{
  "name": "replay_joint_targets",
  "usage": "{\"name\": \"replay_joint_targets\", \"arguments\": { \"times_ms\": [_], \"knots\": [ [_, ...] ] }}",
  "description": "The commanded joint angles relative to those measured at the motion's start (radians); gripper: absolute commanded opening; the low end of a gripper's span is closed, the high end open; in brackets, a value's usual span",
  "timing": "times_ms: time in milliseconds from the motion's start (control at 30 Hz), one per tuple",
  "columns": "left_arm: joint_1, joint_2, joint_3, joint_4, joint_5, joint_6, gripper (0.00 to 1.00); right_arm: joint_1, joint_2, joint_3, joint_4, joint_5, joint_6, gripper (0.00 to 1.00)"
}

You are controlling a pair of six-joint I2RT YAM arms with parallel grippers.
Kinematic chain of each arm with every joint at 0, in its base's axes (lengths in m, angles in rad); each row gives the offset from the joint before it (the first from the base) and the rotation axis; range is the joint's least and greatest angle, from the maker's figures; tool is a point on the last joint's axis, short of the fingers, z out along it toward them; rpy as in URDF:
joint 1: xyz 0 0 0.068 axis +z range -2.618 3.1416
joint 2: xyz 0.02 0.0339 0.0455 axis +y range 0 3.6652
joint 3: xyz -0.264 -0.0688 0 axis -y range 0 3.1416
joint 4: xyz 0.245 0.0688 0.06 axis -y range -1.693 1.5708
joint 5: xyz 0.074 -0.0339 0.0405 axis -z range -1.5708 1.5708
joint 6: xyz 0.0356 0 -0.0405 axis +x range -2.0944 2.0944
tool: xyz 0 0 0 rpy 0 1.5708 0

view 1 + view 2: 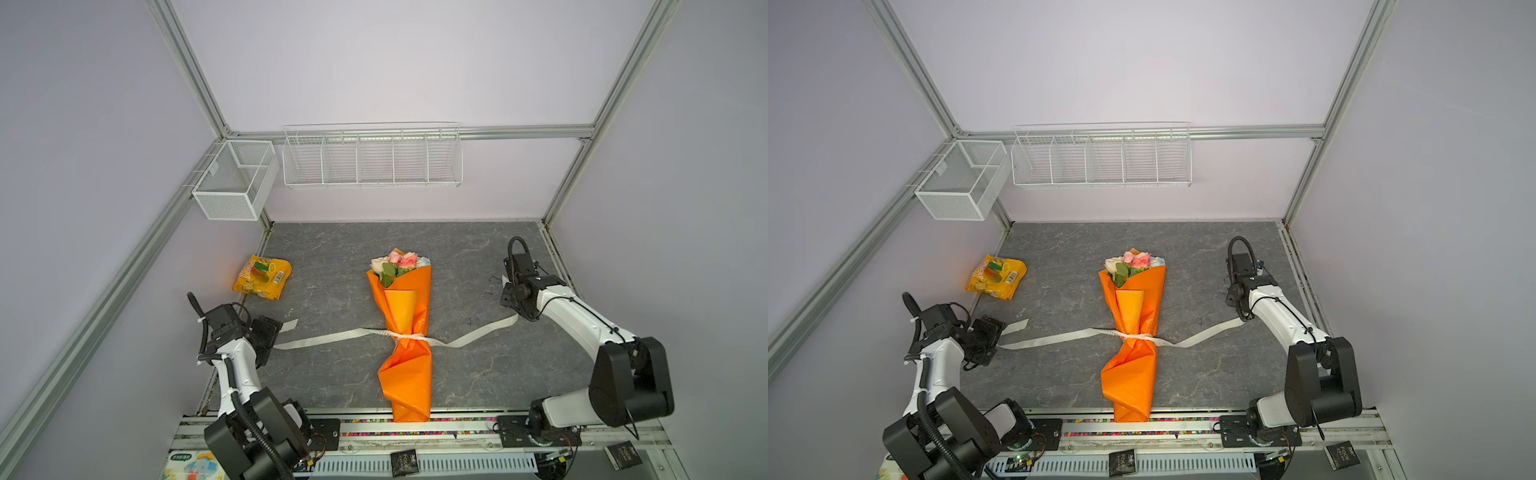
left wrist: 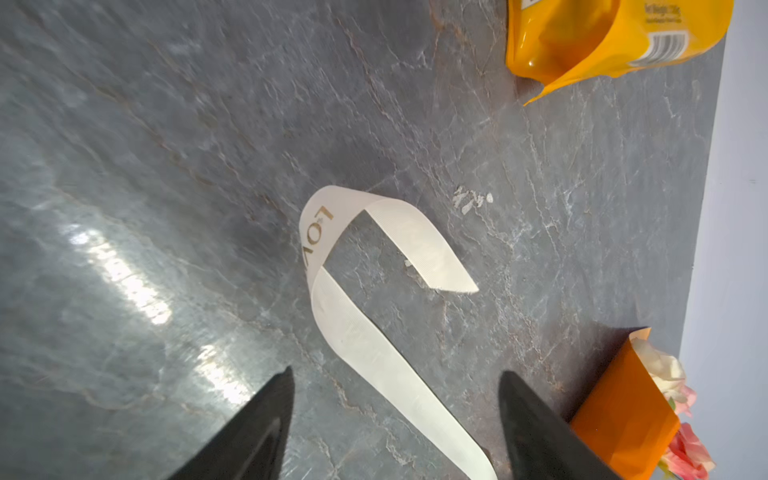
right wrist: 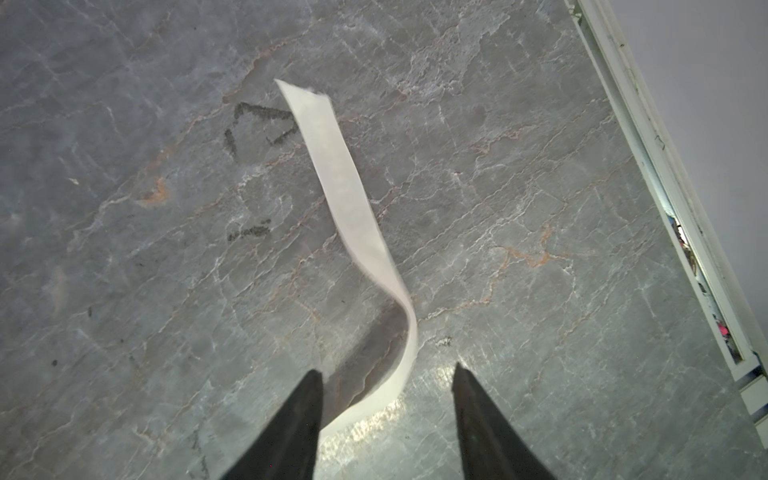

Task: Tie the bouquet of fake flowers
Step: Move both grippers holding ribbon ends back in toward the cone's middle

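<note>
We see the bouquet of fake flowers [image 1: 405, 303] lying flat down the middle of the table [image 1: 332, 257]. Its pink and cream roses [image 1: 402, 261] point toward the table's far edge, and the tail of its orange paper [image 1: 409, 382] reaches over the near edge. A cream ribbon [image 1: 332, 336] with gold lettering crosses the table and cinches the paper at its narrow waist. We cannot tell whether that crossing is a finished knot. Both ribbon ends lie loose on the table.

The left gripper [image 2: 395, 372] hangs at the table's left side with its jaws spread, and the ribbon runs between them unpinched. The right gripper [image 3: 387, 369] hangs at the table's right side, its jaws likewise spread about its end of the ribbon and pinching nothing. A yellow snack bag [image 1: 262, 276] sits at the table's far left.

We judge the bundle to be light and soft. The paper will crease under a hard squeeze and the petals will crush. So we would leave the blooms and the flared paper alone and steady it, if need be, at the cinched waist. The ribbon looks thin, limp and probably slippery. We would pinch it flat near its free ends and pull evenly from both sides, lest the light bouquet slide or roll.
</note>
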Motion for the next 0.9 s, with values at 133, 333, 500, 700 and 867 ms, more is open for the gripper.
{"name": "replay_joint_targets", "arguments": {
  "times_ms": [133,333,500,700,867],
  "knots": [
    [-0.380,-0.041,0.016,-0.002,0.020,-0.086,0.79,-0.002,-0.152,-0.032,-0.007,-0.393,0.125,0.67],
    [-0.753,-0.034,-0.080,0.202,0.052,-0.303,0.79,0.143,-0.246,-0.368,0.310,-0.644,0.639,0.68],
    [-0.949,-0.033,-0.124,0.262,-0.020,-0.444,0.82,0.344,-0.250,-0.424,0.391,-0.566,0.886,0.69],
    [-1.014,0.036,-0.180,0.457,-0.013,-0.587,0.83,0.471,-0.260,-0.475,0.443,-0.464,1.175,0.78],
    [-1.015,0.059,-0.190,0.526,-0.044,-0.628,0.83,0.534,-0.232,-0.511,0.596,-0.404,1.338,0.83]
  ]
}}
